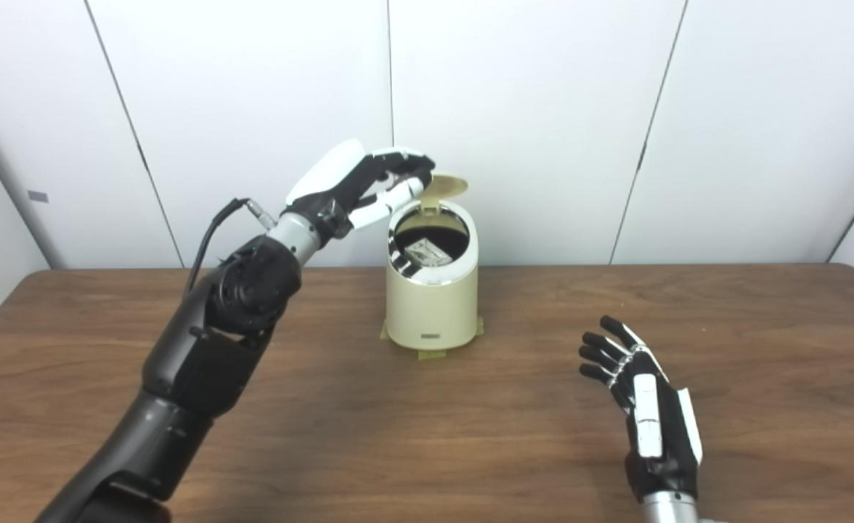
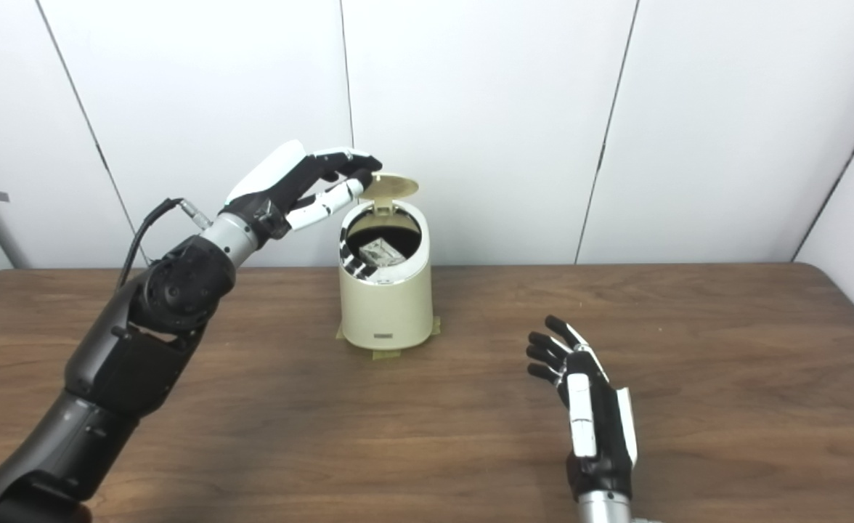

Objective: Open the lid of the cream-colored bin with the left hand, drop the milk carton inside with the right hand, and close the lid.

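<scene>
The cream-colored bin (image 1: 432, 305) stands at the back middle of the table. Its round lid (image 1: 450, 186) is tipped up behind the opening. Inside the dark opening lies the milk carton (image 1: 427, 253), partly visible. My left hand (image 1: 369, 181) hovers above the bin's left rim, fingers bent and apart from the thumb, fingertips right at the lid's left edge; I cannot tell if they touch it. My right hand (image 1: 645, 396) hangs low over the table at the front right, fingers spread, holding nothing.
Bits of tape (image 1: 430, 354) hold the bin's base to the wooden table (image 1: 470, 450). White wall panels (image 1: 529, 109) rise close behind the bin. The table's back corner rounds off at the far right.
</scene>
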